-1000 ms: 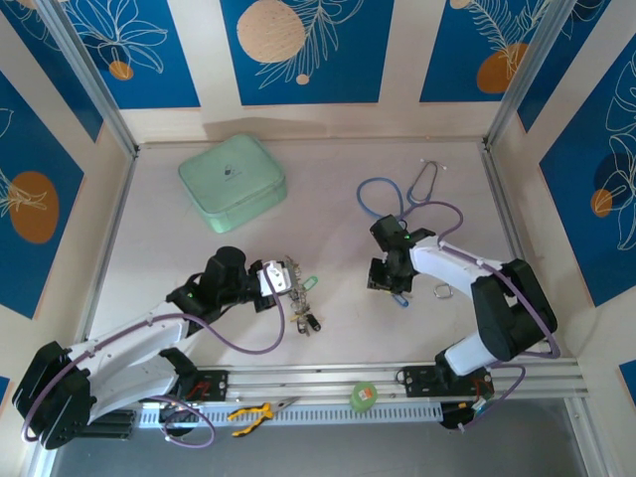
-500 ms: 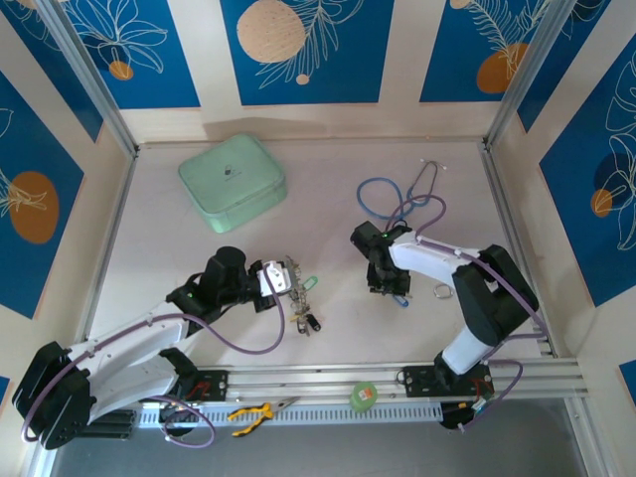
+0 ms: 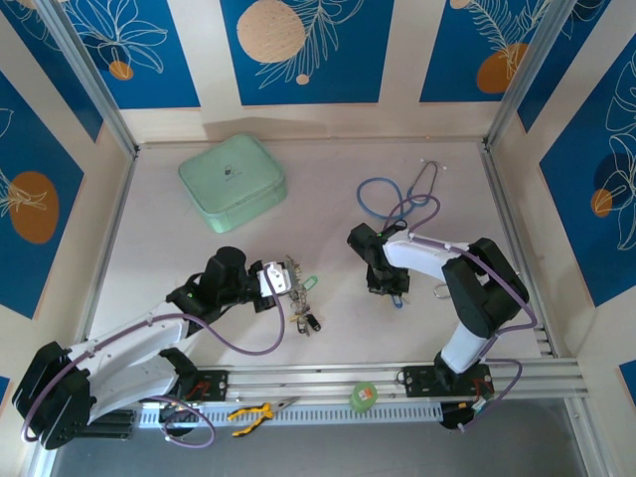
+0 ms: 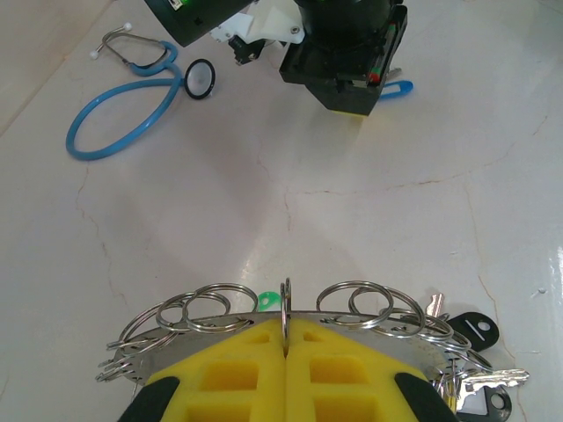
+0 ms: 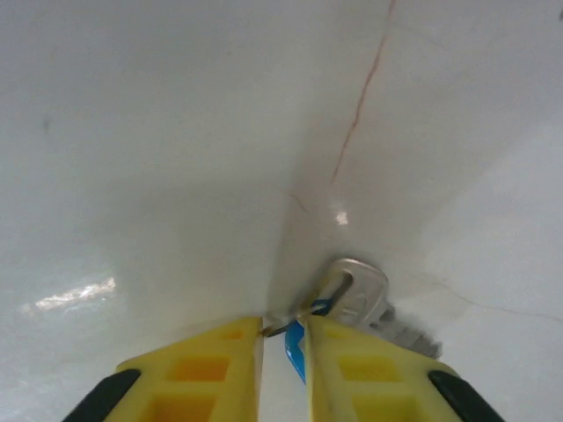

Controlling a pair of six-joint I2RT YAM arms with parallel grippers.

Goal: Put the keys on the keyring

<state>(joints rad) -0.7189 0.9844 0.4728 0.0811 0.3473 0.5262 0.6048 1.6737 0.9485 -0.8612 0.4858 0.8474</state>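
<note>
Nearby, keyring (image 3: 288,275), stethoscope (image 4: 200,79), mint case (image 3: 233,182), pliers (image 3: 250,411), tape (image 3: 364,396)

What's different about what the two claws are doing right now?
The left claw is shut on the big keyring; the right claw is closing on a small blue-tagged key lying on the table. The left aims across the table, the right down at it. Both have yellow fingers.
</note>
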